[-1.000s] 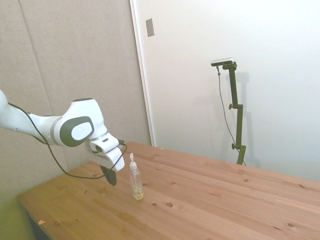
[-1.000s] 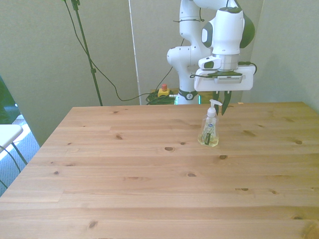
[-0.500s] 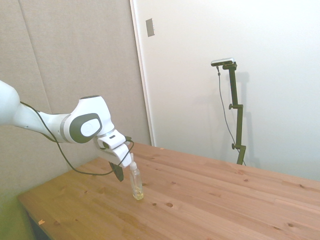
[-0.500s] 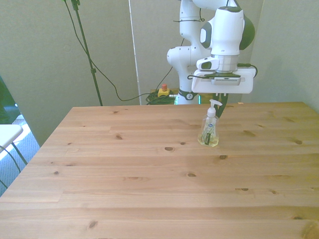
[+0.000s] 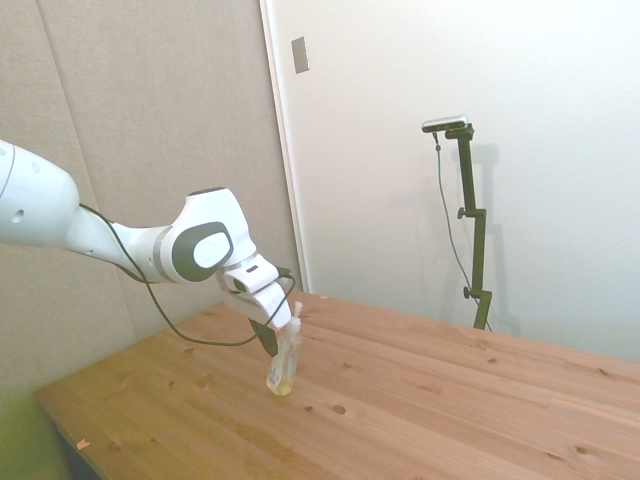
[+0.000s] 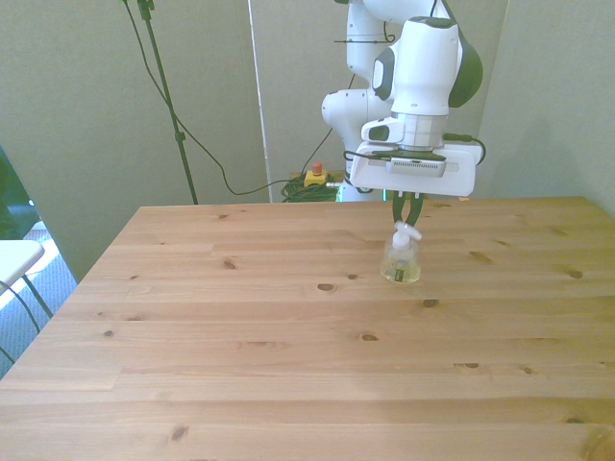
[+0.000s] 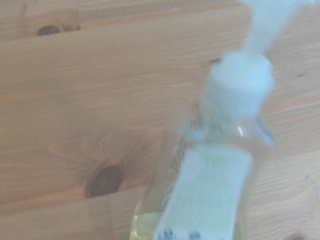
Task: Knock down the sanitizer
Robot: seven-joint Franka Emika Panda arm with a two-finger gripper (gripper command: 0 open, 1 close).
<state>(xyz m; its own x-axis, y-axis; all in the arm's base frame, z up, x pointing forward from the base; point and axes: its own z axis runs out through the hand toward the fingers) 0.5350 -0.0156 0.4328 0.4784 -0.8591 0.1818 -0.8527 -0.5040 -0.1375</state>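
Pine planks make up the wide wooden table (image 6: 240, 346), the biggest thing in view, and its smooth top gives a standing bottle little grip at the base. Over the far part of it reaches the white jointed Franka arm (image 5: 120, 240), which carries the white-bodied two-finger gripper (image 6: 408, 213) down to the bottle's top; its dark fingers look drawn near together behind the nozzle, but whether they are clenched or parted I cannot tell. Smallest is the sanitizer (image 5: 284, 362), a slim clear plastic bottle with a narrow white nozzle cap and a shallow pool of yellowish liquid at the bottom, standing on the table toward the front view's right and tilted away from the arm in the side view, blurred in the wrist view (image 7: 210, 165). It is probably light and stiff, nearly empty, with a narrow foot, so it should topple readily. No hold is needed: a push high on the neck or cap gives most leverage, though slick plastic may slide or roll once down.
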